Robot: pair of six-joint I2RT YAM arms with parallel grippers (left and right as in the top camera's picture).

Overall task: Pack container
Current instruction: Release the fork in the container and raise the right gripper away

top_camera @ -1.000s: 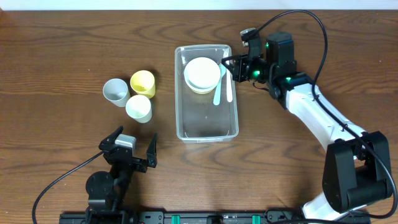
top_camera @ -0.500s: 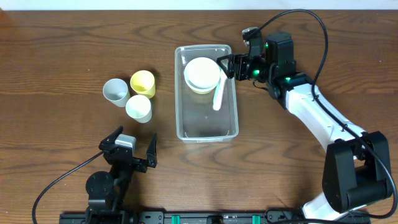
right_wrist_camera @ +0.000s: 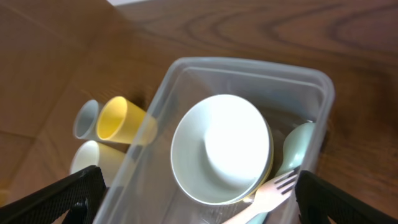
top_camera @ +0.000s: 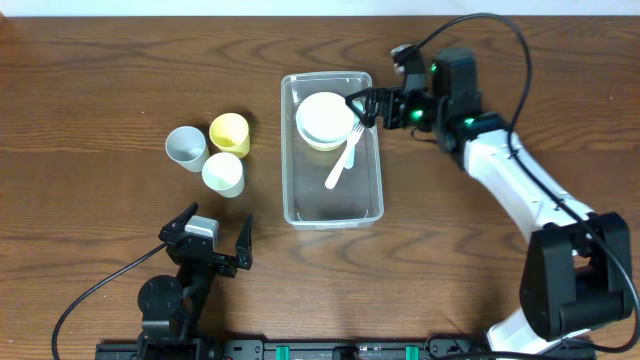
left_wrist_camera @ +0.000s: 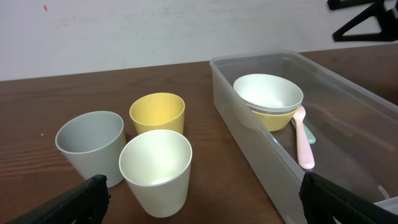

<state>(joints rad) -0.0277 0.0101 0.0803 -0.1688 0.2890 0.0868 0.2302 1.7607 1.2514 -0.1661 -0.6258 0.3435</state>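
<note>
The clear plastic container [top_camera: 334, 205] looks light, stiff, slick; grip its rim; left fingers [left_wrist_camera: 62, 202] and right fingers [right_wrist_camera: 56, 196] stand released, empty

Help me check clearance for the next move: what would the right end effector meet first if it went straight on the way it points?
Probably the white bowl, topmost in the bin, lying centred ahead of the open right end effector; depth is hard to judge.

Lab test bench, wood-grain table [top_camera: 100, 80], cabled robot arm [top_camera: 520, 190], plain wall [left_wrist_camera: 124, 31]
</note>
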